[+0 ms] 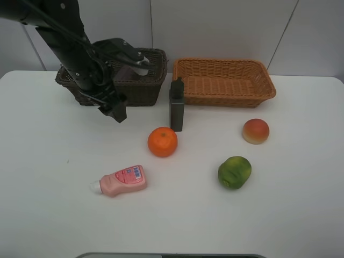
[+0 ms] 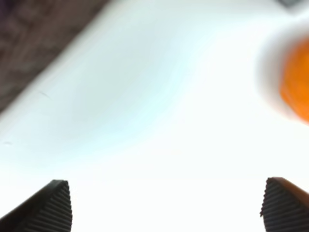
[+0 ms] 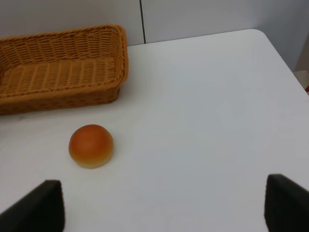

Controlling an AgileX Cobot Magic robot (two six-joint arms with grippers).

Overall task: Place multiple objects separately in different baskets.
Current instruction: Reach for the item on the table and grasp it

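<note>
While your ridged left claw (image 2: 166, 205) hangs wide open over the smooth white table (image 1: 54, 215), it holds nothing. Your right claw (image 3: 164, 208) gapes empty too, near a round red-yellow fruit (image 3: 91, 146).

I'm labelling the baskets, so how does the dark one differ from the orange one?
The dark brown basket is deeper; the orange-tan basket is shallower and looks wider. The left arm hides part of the dark brown basket; the orange-tan basket shows fully and holds nothing. Both are rectangular woven wicker, side by side.
</note>
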